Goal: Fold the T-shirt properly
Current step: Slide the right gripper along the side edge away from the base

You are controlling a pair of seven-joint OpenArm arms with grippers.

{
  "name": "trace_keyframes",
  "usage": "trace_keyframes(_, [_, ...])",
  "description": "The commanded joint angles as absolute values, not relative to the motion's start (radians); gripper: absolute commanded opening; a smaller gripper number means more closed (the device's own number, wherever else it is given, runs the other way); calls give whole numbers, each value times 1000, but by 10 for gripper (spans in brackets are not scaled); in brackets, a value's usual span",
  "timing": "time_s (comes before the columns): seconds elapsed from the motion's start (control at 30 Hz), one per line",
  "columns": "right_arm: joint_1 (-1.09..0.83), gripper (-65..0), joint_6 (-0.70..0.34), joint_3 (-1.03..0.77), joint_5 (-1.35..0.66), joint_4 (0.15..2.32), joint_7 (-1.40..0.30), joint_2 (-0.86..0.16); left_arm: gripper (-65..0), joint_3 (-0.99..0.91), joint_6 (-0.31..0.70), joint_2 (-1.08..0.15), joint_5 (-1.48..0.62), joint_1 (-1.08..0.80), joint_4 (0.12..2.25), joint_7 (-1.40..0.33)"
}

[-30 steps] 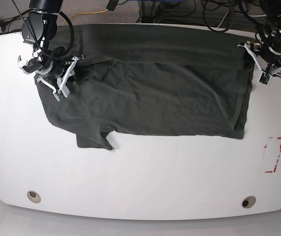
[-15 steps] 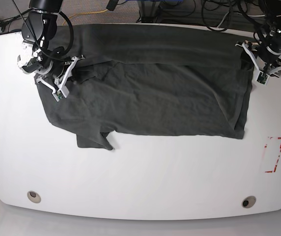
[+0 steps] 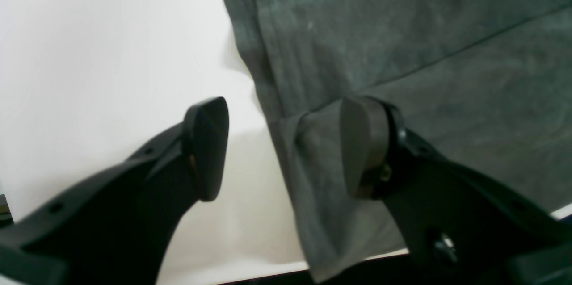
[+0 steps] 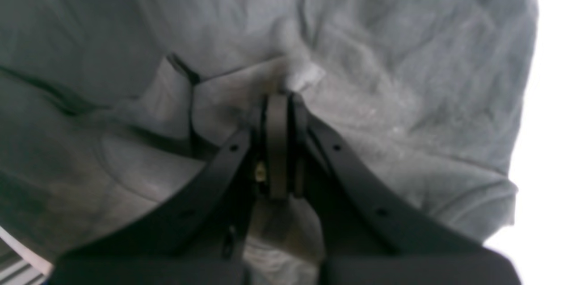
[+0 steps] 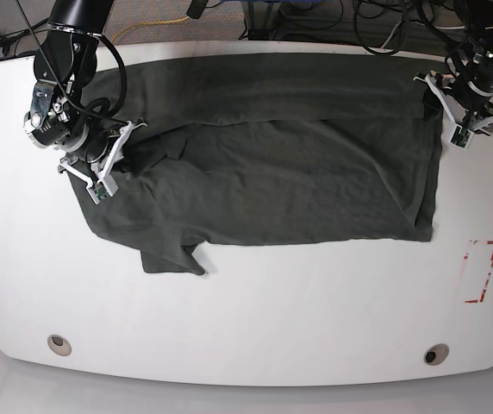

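The right claw (image 4: pixel 287 102), now shut with cloth pinched in it, has dragged its side of the T-shirt (image 5: pixel 272 185) down the table (image 5: pixel 255 319), probably straightening it (still unfinished). The left claw (image 3: pixel 283 142) gapes wide and empty above the opposite edge.

Count from my feed: one shirt (image 5: pixel 272 181), one table (image 5: pixel 229 319), two robot arms. Round fittings on the tabletop, near edge: two, one left (image 5: pixel 59 345), one right (image 5: pixel 436 354).

T-shirt (image 5: pixel 272 181) on table (image 5: pixel 255 319), left gripper (image 5: pixel 443 110) (open) above
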State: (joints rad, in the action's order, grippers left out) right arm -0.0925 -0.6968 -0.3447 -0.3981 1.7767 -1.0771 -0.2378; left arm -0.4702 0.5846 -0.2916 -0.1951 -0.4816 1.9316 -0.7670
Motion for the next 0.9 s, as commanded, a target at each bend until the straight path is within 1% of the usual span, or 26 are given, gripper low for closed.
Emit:
trace_keyframes(0.0, [-67,-650,-698,-346,-415,1794,-1058,-248,-282,-476,584,-306,-202,-481,1945,-750])
trace_keyframes(0.1, [-51,-650,-698,-344,-410,1784,-1058,-248,-282,-476,584,-306,-202,-483,1945,-750])
trace_keyframes(0.43, [8,-650,-698,-344,-417,1638,-1058,-246,-282,-476,584,-306,-202,-484,1945,-750])
trace_keyframes(0.63, [24,-648,-698,-344,-417,1626,-1058,-246,-282,-476,584,-306,-202,-484,1945,-750])
trace_keyframes(0.7, [25,-633,-698,-344,-417,1626,-1058,-246,-282,-476,584,-306,-202,-486,1945,-750])
trace_keyframes(0.87, [44,-488,-698,-346,-409,1624,-1058,-226,-282,-476,584,-306,-202,-484,1945,-750])
